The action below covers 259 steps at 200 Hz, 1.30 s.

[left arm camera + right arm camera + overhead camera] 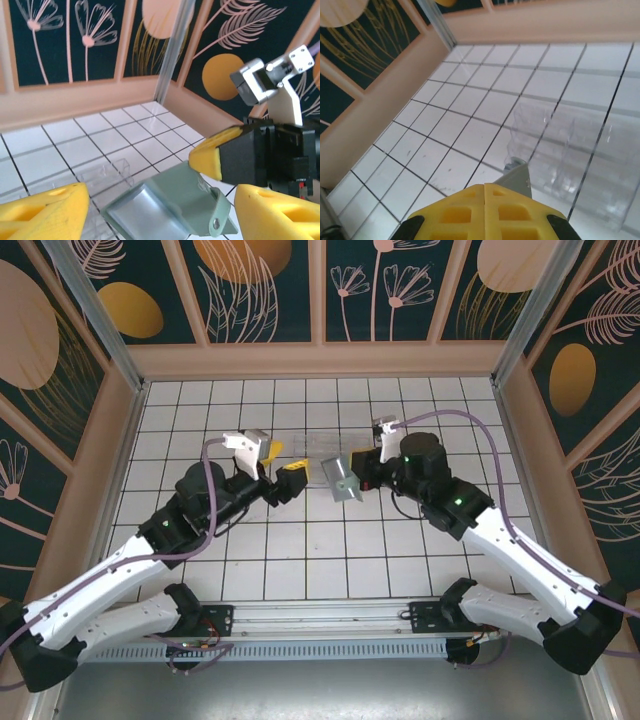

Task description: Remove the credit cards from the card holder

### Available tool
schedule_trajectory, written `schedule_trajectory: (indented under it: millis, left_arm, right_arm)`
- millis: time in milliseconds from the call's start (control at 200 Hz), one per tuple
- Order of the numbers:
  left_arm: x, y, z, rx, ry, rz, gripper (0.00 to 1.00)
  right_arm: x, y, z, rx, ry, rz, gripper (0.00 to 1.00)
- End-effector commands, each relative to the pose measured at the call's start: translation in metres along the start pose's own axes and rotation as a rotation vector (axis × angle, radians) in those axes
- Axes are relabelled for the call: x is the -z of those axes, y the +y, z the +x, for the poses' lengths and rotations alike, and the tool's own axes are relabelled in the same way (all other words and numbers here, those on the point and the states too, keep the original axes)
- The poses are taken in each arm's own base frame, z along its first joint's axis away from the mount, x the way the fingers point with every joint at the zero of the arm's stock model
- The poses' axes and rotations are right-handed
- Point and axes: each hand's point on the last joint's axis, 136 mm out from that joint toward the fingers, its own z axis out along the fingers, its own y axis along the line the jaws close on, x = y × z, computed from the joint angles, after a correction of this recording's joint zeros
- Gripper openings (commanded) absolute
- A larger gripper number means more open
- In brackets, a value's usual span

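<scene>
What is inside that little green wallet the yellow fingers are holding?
The card holder, pinched by the right gripper, hangs open and shows a pale blue-grey lining. No card can be made out there. Whatever sits deeper in its pockets is hidden by the folds.

The white-and-black jointed left arm [110, 575] stretches from its base at the near left corner diagonally inward, elbow low. Its yellow-fingered left pincer [283, 466] points right with the jaws spread wide. In the left wrist view its two yellow fingers [45, 212] stand far apart at the lower corners. The white-and-black right arm [530, 560] mirrors it, elbow bent. The yellow-tipped right pincer [365, 475] faces the other one, its fingertips [470, 210] pressed together on the edge of a flat grey-green card holder [342, 480].
</scene>
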Motion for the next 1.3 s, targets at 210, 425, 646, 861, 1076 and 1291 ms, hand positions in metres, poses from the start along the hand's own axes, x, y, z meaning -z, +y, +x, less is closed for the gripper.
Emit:
schedule_trajectory:
  millis: [210,425,646,861,1076,1291]
  left_arm:
    - [-0.007,0.038,0.057,0.231,0.126,-0.181,0.74]
    - [-0.002,0.064,0.085,0.347,0.163,-0.265,0.72]
    - [-0.01,0.032,0.099,0.263,0.24,0.023,0.62]
    - [-0.001,-0.029,0.113,-0.073,0.365,0.434,0.64]
    - [0.012,-0.037,0.105,-0.281,0.377,0.5,0.66]
    - [0.028,-0.066,0.088,-0.324,0.316,0.675,0.64]
  right_arm:
    - [-0.027,0.024,0.019,-0.377,0.014,-0.263,0.0]
    - [-0.036,0.026,0.032,-0.302,0.053,-0.295,0.0]
    - [-0.044,0.027,0.071,0.059,0.286,-0.316,0.0]
    - [-0.021,0.063,0.075,0.271,0.354,-0.555,0.0]
    - [0.017,0.088,0.067,0.397,0.352,-0.696,0.0]
    - [0.052,0.113,0.047,0.453,0.293,-0.805,0.0]
